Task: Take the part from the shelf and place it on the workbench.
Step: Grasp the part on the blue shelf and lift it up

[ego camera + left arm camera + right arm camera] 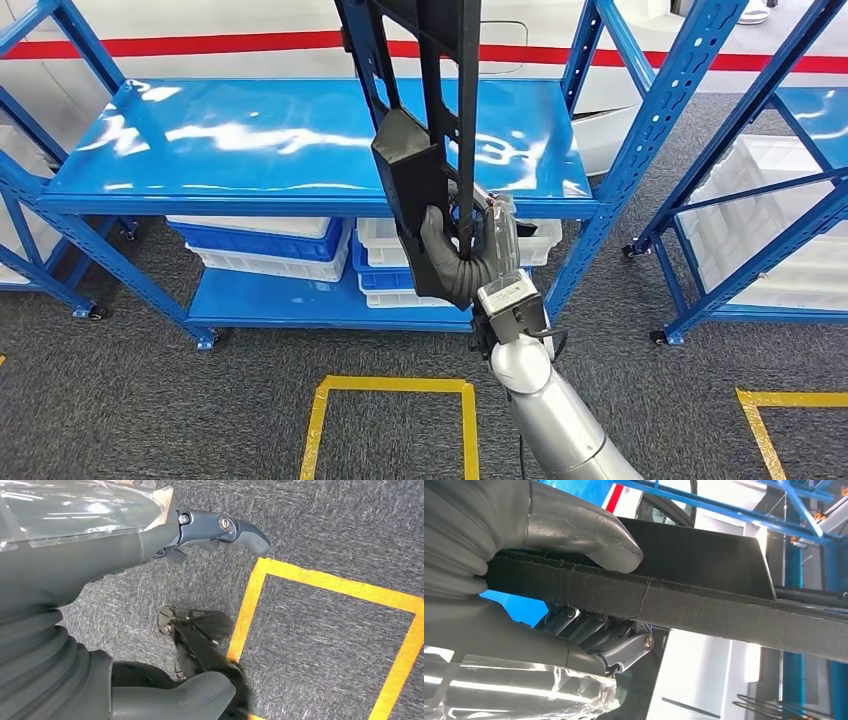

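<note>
beyond the right hand stands the blue shelf, and the long black part rises upright from that hand's clamped grasp, while the left hand hangs with fingers apart over grey carpet.

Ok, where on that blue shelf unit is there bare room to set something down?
The top shelf is bare on the stretch beside the black part, which the right hand holds up in front of it. The lower level is crowded: blue bins and white bins stack close under the top shelf.
</note>
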Controlling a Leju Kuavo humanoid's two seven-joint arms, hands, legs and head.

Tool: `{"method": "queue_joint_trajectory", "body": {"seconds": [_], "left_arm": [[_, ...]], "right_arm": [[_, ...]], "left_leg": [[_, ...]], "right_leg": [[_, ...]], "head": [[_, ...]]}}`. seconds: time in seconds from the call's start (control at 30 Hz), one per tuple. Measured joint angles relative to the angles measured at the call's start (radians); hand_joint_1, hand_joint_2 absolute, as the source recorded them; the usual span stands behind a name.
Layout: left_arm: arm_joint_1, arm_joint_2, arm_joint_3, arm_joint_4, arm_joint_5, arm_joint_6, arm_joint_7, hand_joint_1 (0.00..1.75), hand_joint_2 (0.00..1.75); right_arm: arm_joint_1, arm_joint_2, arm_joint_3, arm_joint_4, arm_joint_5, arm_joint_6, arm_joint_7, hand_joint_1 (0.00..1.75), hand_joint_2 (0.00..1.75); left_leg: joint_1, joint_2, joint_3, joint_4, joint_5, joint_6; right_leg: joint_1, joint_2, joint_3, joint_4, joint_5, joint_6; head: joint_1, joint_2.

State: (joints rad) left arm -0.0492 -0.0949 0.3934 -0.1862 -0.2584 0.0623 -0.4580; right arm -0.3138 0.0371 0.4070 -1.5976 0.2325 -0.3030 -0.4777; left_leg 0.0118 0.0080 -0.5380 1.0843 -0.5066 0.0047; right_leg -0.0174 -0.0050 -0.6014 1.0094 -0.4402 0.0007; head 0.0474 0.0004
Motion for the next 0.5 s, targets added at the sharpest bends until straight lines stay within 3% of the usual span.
{"method": "queue_joint_trajectory", "body": {"seconds": [0.07,0.17,0.2,0.27,0.33,0.37,0.4,0.43,0.5], "left_arm": [[-0.002,0.001,0.0,-0.002,-0.001,0.002,-0.006,0.0,1.75],[-0.001,0.0,0.001,-0.002,-0.004,0.007,-0.018,0.0,1.75],[-0.001,0.0,0.001,-0.003,-0.005,0.008,-0.024,0.0,1.75],[-0.001,0.0,0.002,-0.003,-0.009,0.008,-0.035,0.0,1.75],[0.0,0.001,0.004,-0.003,-0.012,0.006,-0.044,0.0,1.75],[0.001,0.001,0.004,-0.003,-0.012,0.005,-0.048,0.0,1.75],[0.001,0.001,0.004,-0.003,-0.013,0.004,-0.051,0.0,1.75],[0.002,0.0,0.004,-0.003,-0.013,0.003,-0.052,0.0,1.75],[0.001,0.0,0.004,-0.003,-0.014,0.003,-0.055,0.0,1.75]], "right_arm": [[0.003,0.0,0.001,-0.009,0.008,-0.001,-0.01,1.75,1.75],[0.005,-0.002,0.004,-0.015,0.015,-0.003,-0.022,1.75,1.75],[0.005,-0.004,0.006,-0.016,0.014,-0.003,-0.025,1.75,1.75],[0.008,-0.009,0.008,-0.018,0.01,-0.003,-0.03,1.75,1.75],[0.014,-0.016,0.01,-0.018,0.007,-0.003,-0.034,1.75,1.75],[0.019,-0.019,0.012,-0.018,0.006,-0.003,-0.036,1.75,1.75],[0.023,-0.022,0.013,-0.018,0.005,-0.003,-0.038,1.75,1.75],[0.026,-0.024,0.016,-0.018,0.004,-0.003,-0.039,1.75,1.75],[0.028,-0.027,0.021,-0.019,0.002,-0.003,-0.041,1.75,1.75]], "left_leg": [[-0.009,0.004,0.049,-0.082,-0.02,0.011],[-0.011,0.001,0.043,-0.103,-0.003,0.035],[-0.01,-0.001,0.037,-0.108,0.008,0.045],[-0.009,-0.006,0.022,-0.111,0.025,0.056],[-0.011,-0.015,0.005,-0.109,0.037,0.057],[-0.012,-0.021,-0.002,-0.107,0.042,0.056],[-0.012,-0.028,-0.008,-0.105,0.045,0.054],[-0.012,-0.036,-0.011,-0.102,0.048,0.052],[-0.014,-0.048,-0.02,-0.092,0.049,0.046]], "right_leg": [[0.002,-0.007,-0.003,0.0,0.01,0.013],[0.001,-0.013,-0.015,0.011,0.011,0.03],[0.002,-0.011,-0.031,0.041,-0.009,0.029],[0.002,-0.005,-0.081,0.157,-0.075,0.02],[0.002,-0.003,-0.118,0.27,-0.124,0.019],[0.002,-0.002,-0.111,0.279,-0.128,0.024],[0.002,-0.001,-0.083,0.245,-0.116,0.031],[0.002,0.004,-0.038,0.176,-0.094,0.038],[0.002,0.027,0.044,0.036,-0.062,0.039]], "head": [[0.001,0.0],[0.001,0.0],[0.002,0.0],[0.004,0.0],[0.004,0.0],[0.004,0.0],[0.004,0.0],[0.004,0.0],[0.004,0.0]]}}
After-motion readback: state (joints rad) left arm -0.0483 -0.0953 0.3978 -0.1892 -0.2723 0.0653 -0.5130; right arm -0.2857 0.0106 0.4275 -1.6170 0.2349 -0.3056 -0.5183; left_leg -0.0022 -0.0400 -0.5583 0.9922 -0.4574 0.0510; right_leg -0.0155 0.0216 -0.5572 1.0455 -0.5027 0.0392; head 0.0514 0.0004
